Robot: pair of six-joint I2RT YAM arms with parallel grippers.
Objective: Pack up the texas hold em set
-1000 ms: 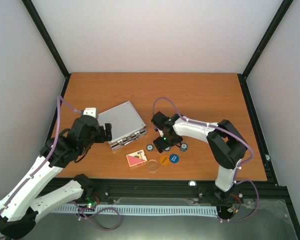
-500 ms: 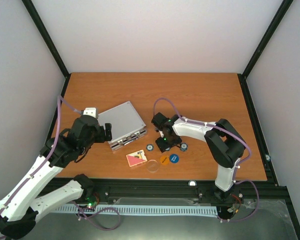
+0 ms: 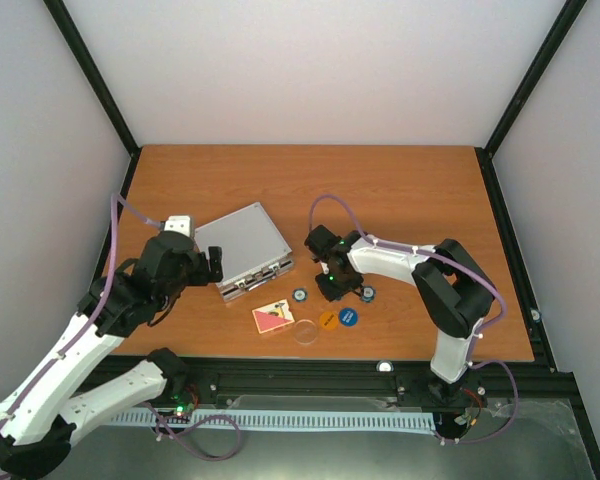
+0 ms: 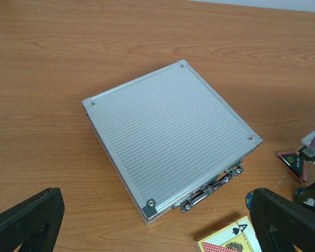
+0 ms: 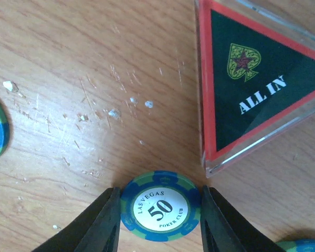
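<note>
Right gripper [image 5: 161, 220] has closed around one chip [image 5: 160, 206] of three.

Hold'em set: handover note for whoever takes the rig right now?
Left gripper: open, hovering by the case.
Right gripper: shut on a 50 chip lying flat on the table, beside the triangle.
Case: closed. Deck, clear disc, orange disc, blue disc and other chips lie loose near it.
Done: nothing packed.
Left: open case, load all pieces, shut it.
</note>
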